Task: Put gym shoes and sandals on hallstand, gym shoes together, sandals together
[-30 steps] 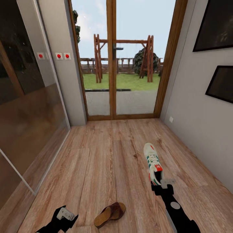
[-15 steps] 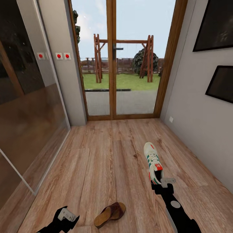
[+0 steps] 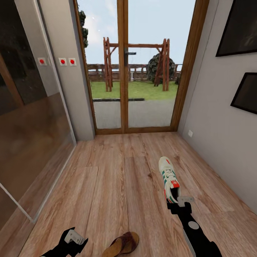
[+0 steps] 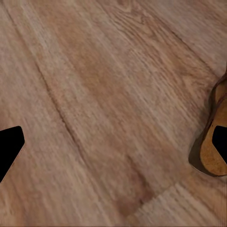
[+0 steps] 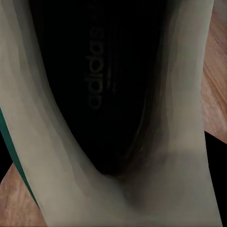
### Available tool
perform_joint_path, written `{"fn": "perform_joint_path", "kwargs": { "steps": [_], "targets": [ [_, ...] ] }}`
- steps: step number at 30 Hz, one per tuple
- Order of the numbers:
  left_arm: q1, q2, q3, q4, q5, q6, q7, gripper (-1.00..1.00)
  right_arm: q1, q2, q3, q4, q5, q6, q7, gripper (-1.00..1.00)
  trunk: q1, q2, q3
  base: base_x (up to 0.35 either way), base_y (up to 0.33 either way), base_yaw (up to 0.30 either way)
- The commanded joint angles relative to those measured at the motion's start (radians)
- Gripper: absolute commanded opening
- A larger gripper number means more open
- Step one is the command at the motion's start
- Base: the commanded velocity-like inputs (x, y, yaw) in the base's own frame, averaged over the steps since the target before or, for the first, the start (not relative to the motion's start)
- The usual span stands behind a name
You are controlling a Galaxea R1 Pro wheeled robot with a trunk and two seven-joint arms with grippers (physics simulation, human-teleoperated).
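Wood-plank corridor floor (image 3: 107, 185) runs to a glazed door (image 3: 135, 67); one gym shoe (image 3: 169, 179) is held above it, toe toward the door. At its heel sits the right gripper (image 3: 180, 203), which holds it. Near the wide-open left gripper (image 3: 73, 240) lies a brown sandal (image 3: 122, 245).

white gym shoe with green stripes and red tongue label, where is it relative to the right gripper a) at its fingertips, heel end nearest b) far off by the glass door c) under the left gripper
a: the white gym shoe with green stripes is held above the wood plank floor with its heel at the right gripper; the right wrist view looks straight into its opening.
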Motion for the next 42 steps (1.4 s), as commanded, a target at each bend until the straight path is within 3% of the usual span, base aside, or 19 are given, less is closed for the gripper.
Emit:
{"fn": "perform_joint_path", "kwargs": {
  "steps": [1,27,42],
  "targets": [
    [-0.001,-0.001,0.009,0.0,-0.008,-0.004,-0.005,1.0,-0.001,0.001,-0.004,0.001,0.01,-0.004,0.0,-1.0,0.0,0.0,-0.001,0.149,0.0,0.0],
    [-0.001,-0.002,0.008,-0.001,-0.007,-0.004,-0.003,1.0,-0.001,0.002,-0.005,-0.001,0.01,-0.003,0.0,-1.0,0.0,0.0,-0.001,0.037,0.0,0.0],
    [-0.002,-0.002,0.009,-0.001,-0.006,-0.005,-0.005,1.0,-0.001,0.002,-0.006,-0.001,0.008,-0.002,0.0,-1.0,0.007,-0.004,-0.059,0.001,0.0,-0.05]
  ]
}}
